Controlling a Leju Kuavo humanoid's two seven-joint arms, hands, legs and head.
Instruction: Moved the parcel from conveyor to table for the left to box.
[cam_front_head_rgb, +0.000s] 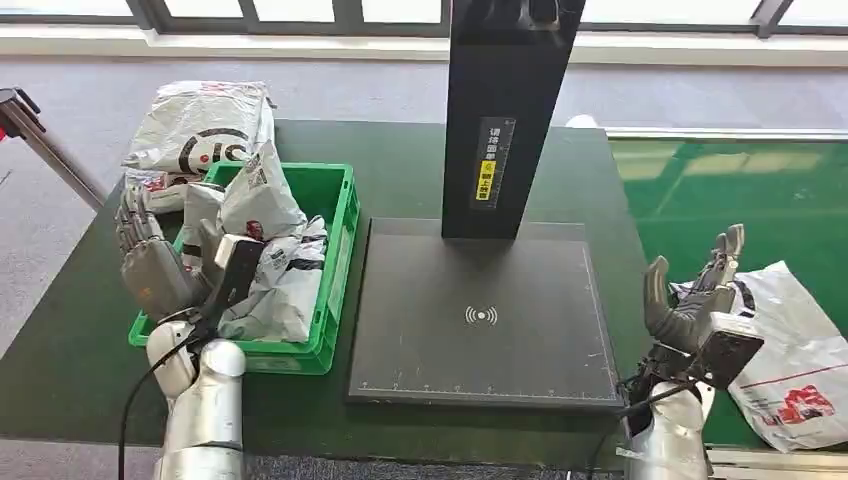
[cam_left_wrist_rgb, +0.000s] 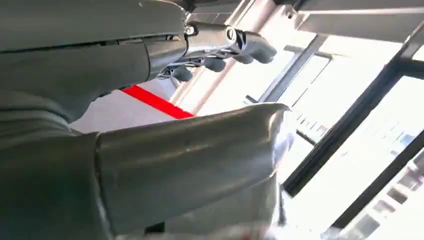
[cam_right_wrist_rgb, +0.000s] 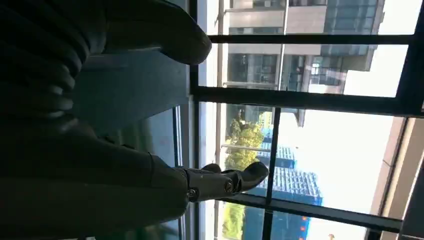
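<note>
Parcel (cam_front_head_rgb: 790, 350) lying flat on the green conveyor (cam_front_head_rgb: 700, 190), white poly bag with red print, just beside the right hand (cam_front_head_rgb: 690, 300). Right hand raised at the table's right edge, fingers apart and pointing up, holding nothing. Left hand (cam_front_head_rgb: 150, 255) up at the near-left corner of the green crate (cam_front_head_rgb: 335, 300), fingers spread, also holding nothing; crate already stuffed with bags. Another white bag (cam_front_head_rgb: 200, 125) resting behind the crate. Black scanner platform (cam_front_head_rgb: 480, 310) sitting mid-table under the dark post (cam_front_head_rgb: 505, 110). Pickup seemingly not yet made. To do it well: swing right over the bag's middle, come down flat, pinch a fold of the slack plastic rather than a corner, lift clear of the belt edge, then set down on the platform within the left hand's reach. Slippery film, so a firm close looks wise.
</note>
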